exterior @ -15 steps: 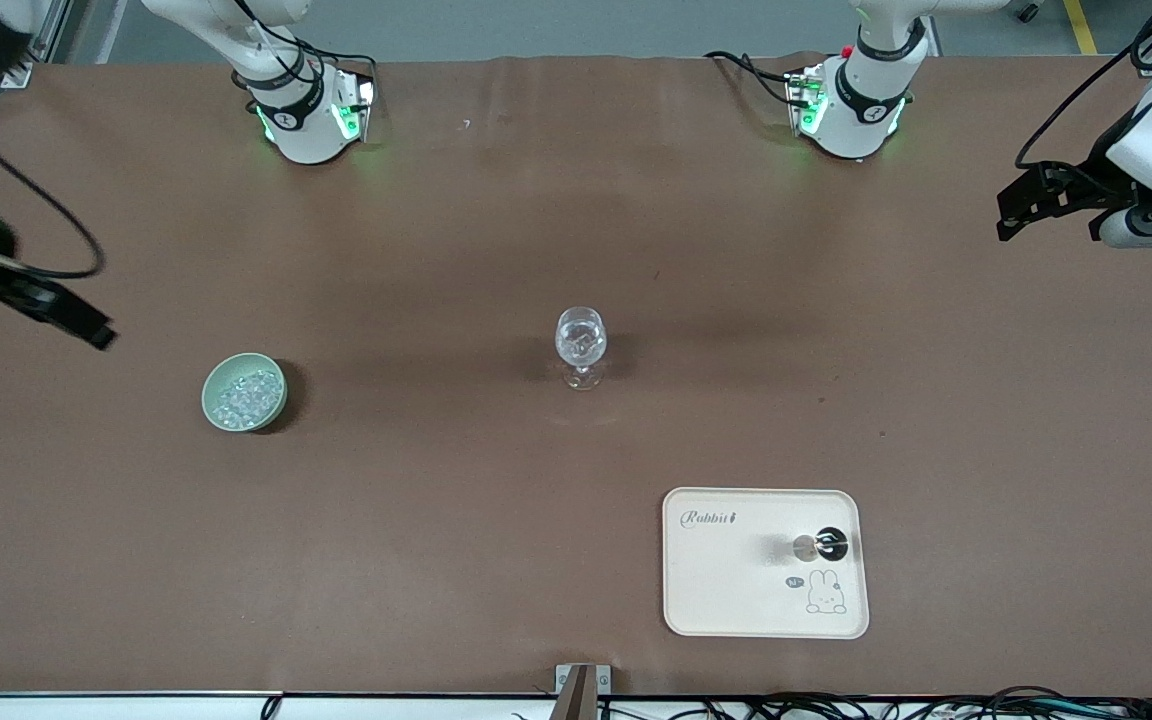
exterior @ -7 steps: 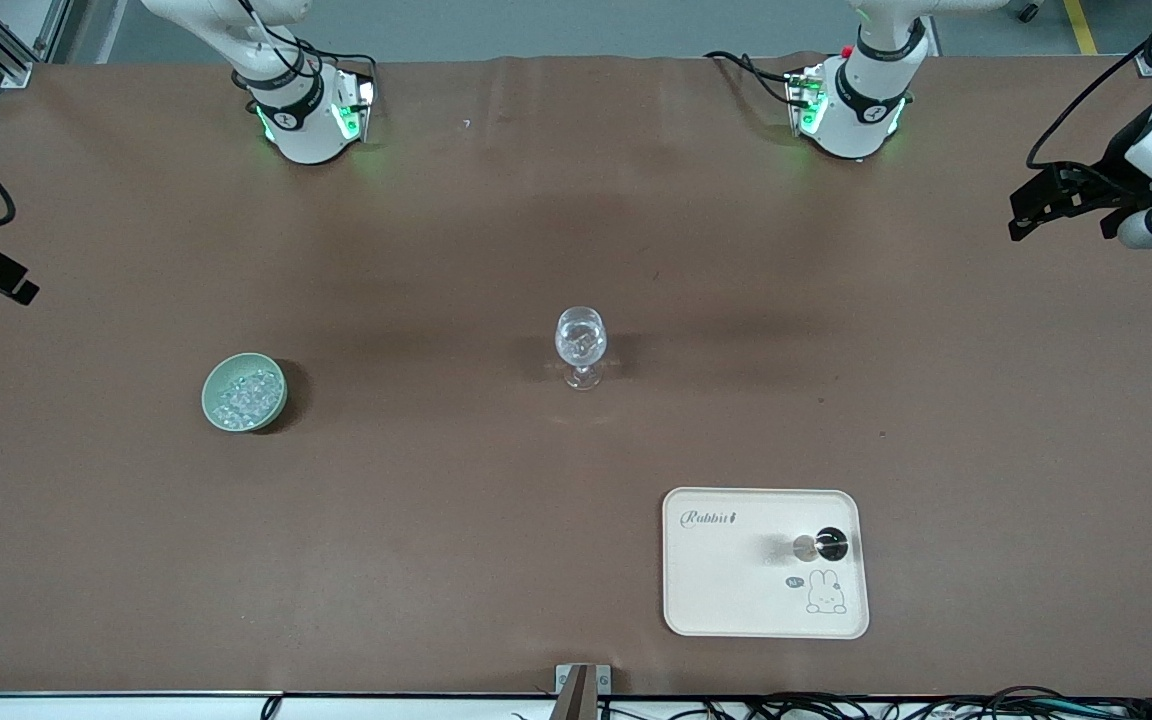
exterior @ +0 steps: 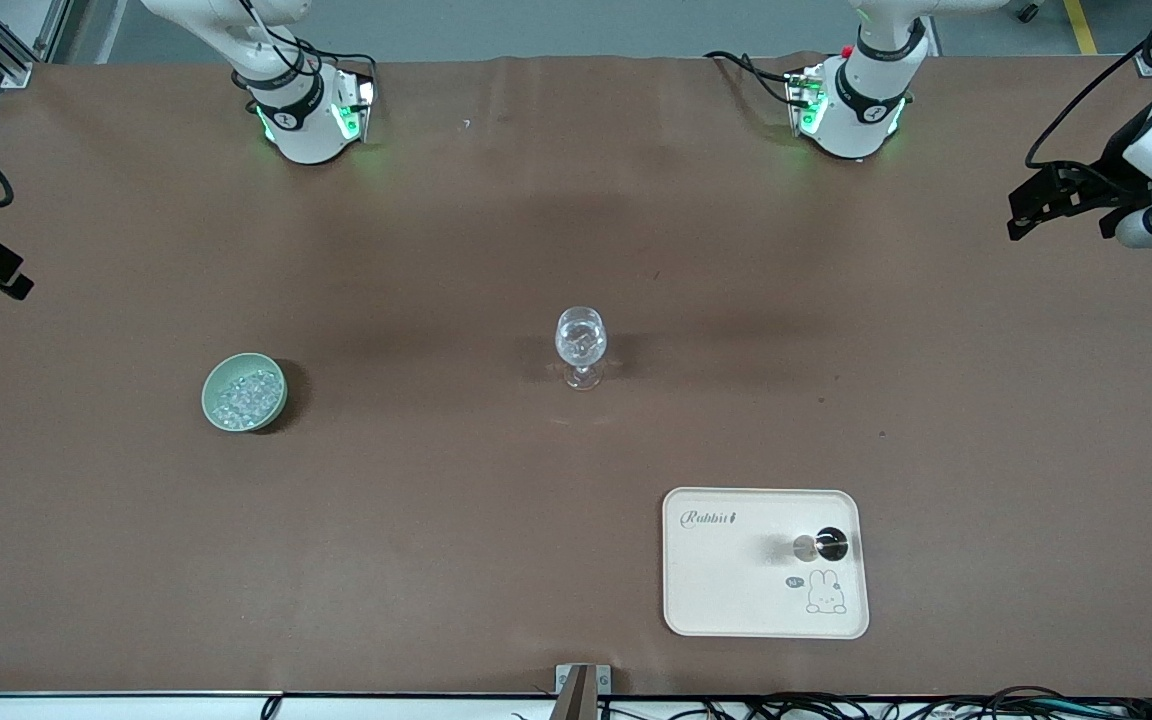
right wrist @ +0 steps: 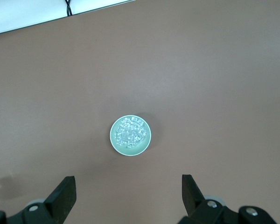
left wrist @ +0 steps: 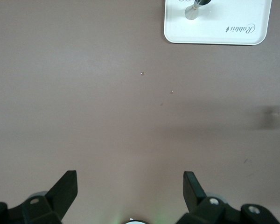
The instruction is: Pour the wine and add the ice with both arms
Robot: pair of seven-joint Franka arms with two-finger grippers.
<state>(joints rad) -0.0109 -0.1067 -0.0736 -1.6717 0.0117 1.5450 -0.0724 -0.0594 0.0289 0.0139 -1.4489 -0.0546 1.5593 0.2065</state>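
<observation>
A clear stemmed glass (exterior: pixel 581 345) stands mid-table with something glittering in its bowl. The ice (exterior: pixel 242 396) lies heaped in a pale green bowl (exterior: pixel 210 400) toward the right arm's end, and it also shows in the right wrist view as ice (right wrist: pixel 131 133). My right gripper (exterior: pixel 6 280) hangs open and empty over the table's edge at that end. My left gripper (exterior: pixel 1021 210) hangs open and empty over the left arm's end. In the wrist views the left gripper (left wrist: pixel 130 184) and right gripper (right wrist: pixel 128 186) hold nothing. The wine is hidden.
A cream tray (exterior: pixel 726 590) with a rabbit print lies nearer the front camera than the glass, toward the left arm's end. A small black and silvery thing (exterior: pixel 821 546) stands on it. The tray (left wrist: pixel 214 35) also shows in the left wrist view. Cables run along the near edge.
The right gripper has swung out toward the table's end and up the view. The left gripper has drawn slightly outward. Over the last half second both have barely moved.
</observation>
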